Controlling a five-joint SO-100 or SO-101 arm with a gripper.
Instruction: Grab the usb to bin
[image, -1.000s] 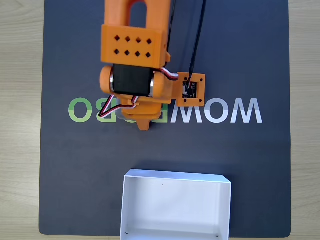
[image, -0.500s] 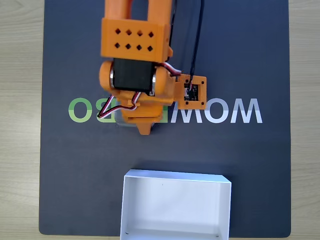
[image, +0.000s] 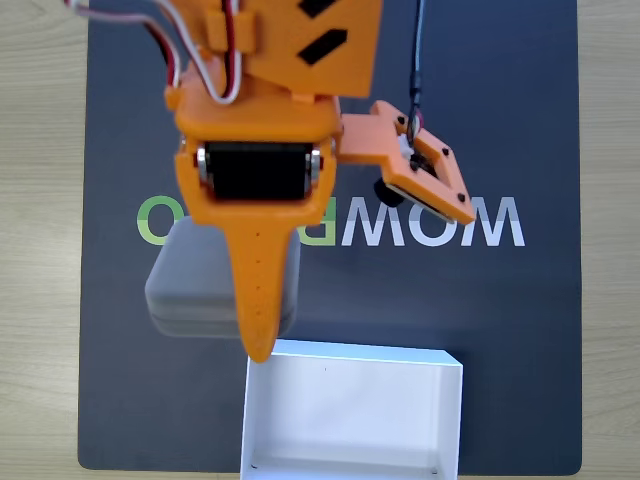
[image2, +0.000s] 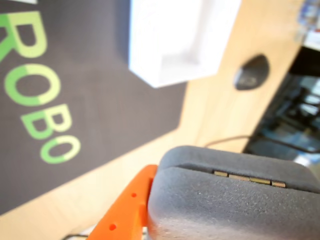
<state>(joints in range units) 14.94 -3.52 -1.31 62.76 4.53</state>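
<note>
The orange hand (image: 258, 345) is closed on the grey usb (image: 195, 280) and holds it up off the dark mat (image: 520, 330). In the fixed view one long orange finger (image: 260, 300) lies across the usb and points down the picture. Its tip sits just at the top edge of the white bin (image: 350, 355). In the wrist view the usb (image2: 225, 200) looks big and close, with a row of small gold strips on its edge and an orange finger (image2: 127, 207) pressed to its left side. The bin (image2: 172, 40) is further off.

The mat has big letters, seen upside down in the fixed view. In the wrist view green letters (image2: 37, 100) read "ROBO".

The arm (image: 270, 90) reaches down from the top of the fixed view, over the dark mat.
</note>
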